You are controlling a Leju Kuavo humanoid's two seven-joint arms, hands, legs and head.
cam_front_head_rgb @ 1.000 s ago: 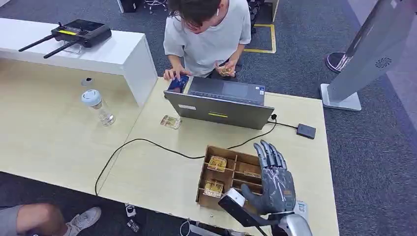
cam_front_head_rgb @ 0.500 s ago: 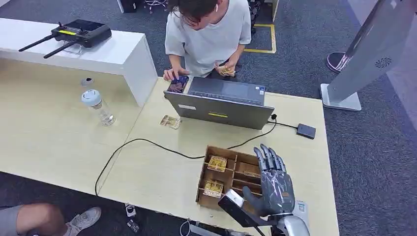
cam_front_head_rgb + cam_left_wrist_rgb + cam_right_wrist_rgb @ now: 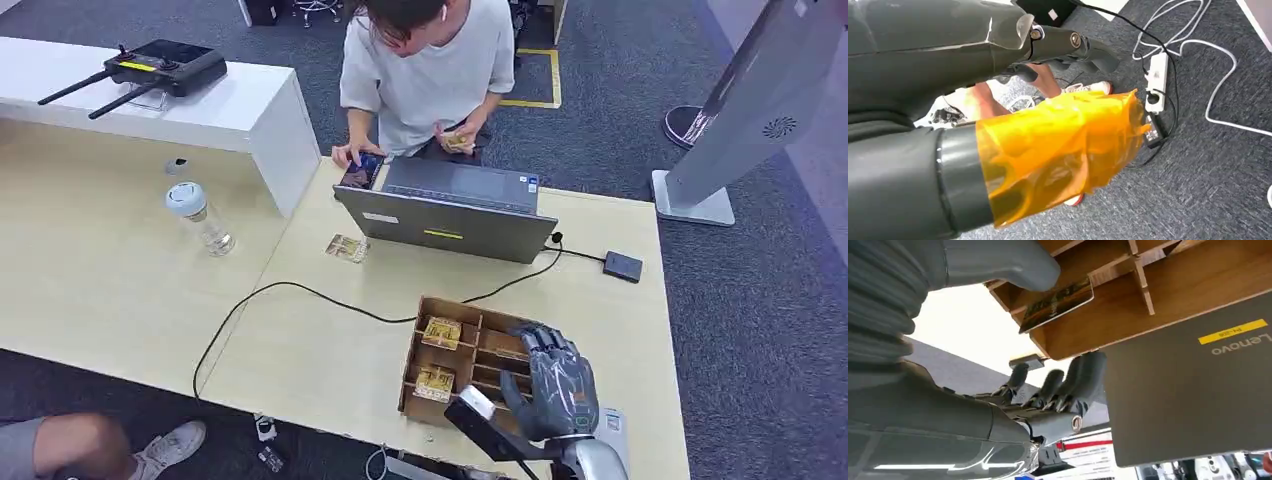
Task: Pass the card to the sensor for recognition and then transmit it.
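A wooden compartment box (image 3: 412, 372) near the table's front edge holds cards (image 3: 441, 331) in several slots. My right hand (image 3: 555, 385) hovers over its right-hand slots with fingers bent down and holds nothing. In the right wrist view my thumb (image 3: 998, 262) lies close to a tilted card (image 3: 1058, 302) inside the box (image 3: 1168, 295), while the fingers (image 3: 1058, 390) stay well apart from it. The black sensor (image 3: 622, 266) lies at the right, cabled to the laptop (image 3: 450, 210). My left hand (image 3: 1068, 42) hangs over the floor, holding nothing.
A person stands behind the laptop with cards (image 3: 458, 142) in one hand and the other on a phone (image 3: 362, 170). A loose card (image 3: 347, 247) and a black cable (image 3: 300, 290) lie on the table. A bottle (image 3: 203, 218) stands at the left.
My right hand has dropped from upright with straight fingers to bent down over the box's right slots. The person has shifted slightly.
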